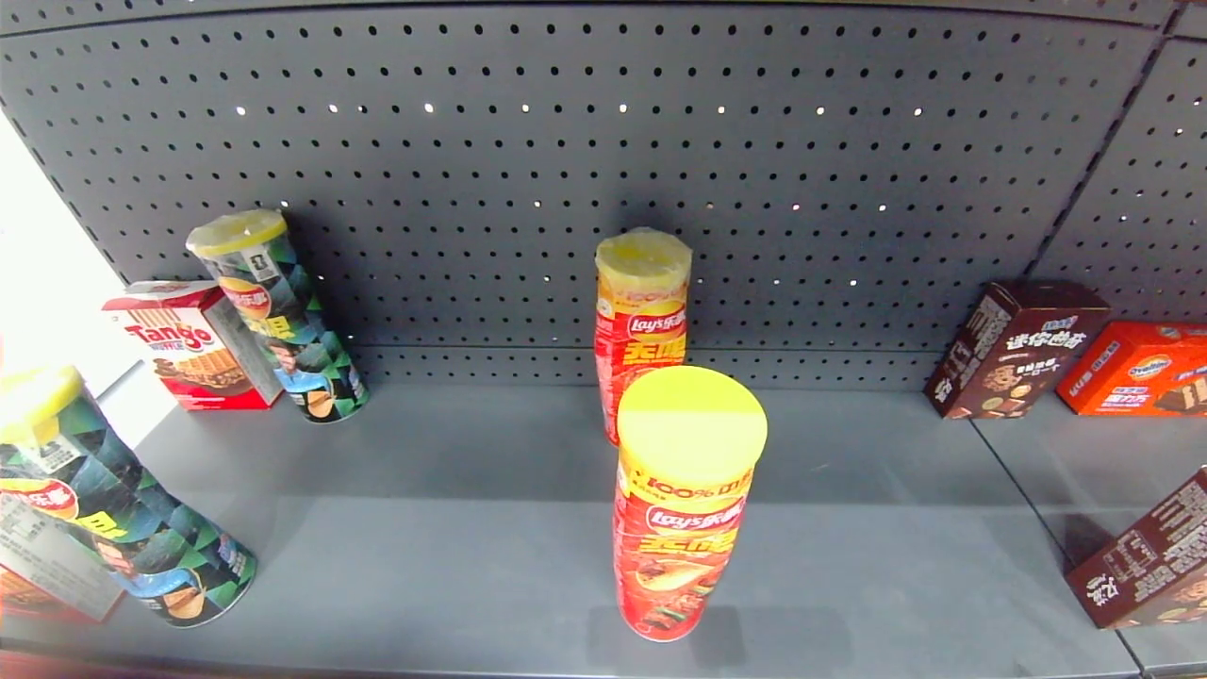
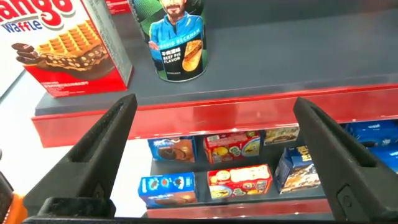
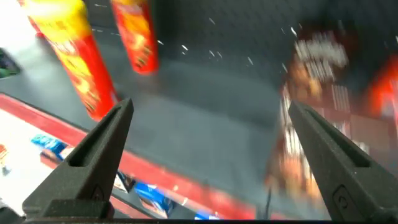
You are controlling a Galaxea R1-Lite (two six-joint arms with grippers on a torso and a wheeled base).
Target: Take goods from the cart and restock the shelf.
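Left gripper (image 2: 214,106): my jaws stand wide apart with nothing between them. Right gripper (image 3: 210,107): the same, spread and empty.

Head view: grey shelf (image 1: 471,547) with a pegboard back (image 1: 566,141). Two red chip cans stand upright mid-shelf, the front red can (image 1: 684,509) near the edge and the rear red can (image 1: 641,330) close to the pegboard. On my left are a rear green can (image 1: 283,321) with a wafer box (image 1: 193,344) just beside it, and a front green can (image 1: 113,509) cut by the frame. On my right are a brown box (image 1: 1014,349), an orange box (image 1: 1141,368) and a second brown box (image 1: 1146,556), the last two cropped.

Left wrist view adds what lies under the shelf: a red shelf lip (image 2: 217,118) and, below it, a lower tier of small boxes (image 2: 230,165), some blue, some red and yellow. The wafer box and a green can lose their tops here.

Right wrist view looks across both red cans, their tops cut off. One brown box is a smear and I cannot tell which it is.
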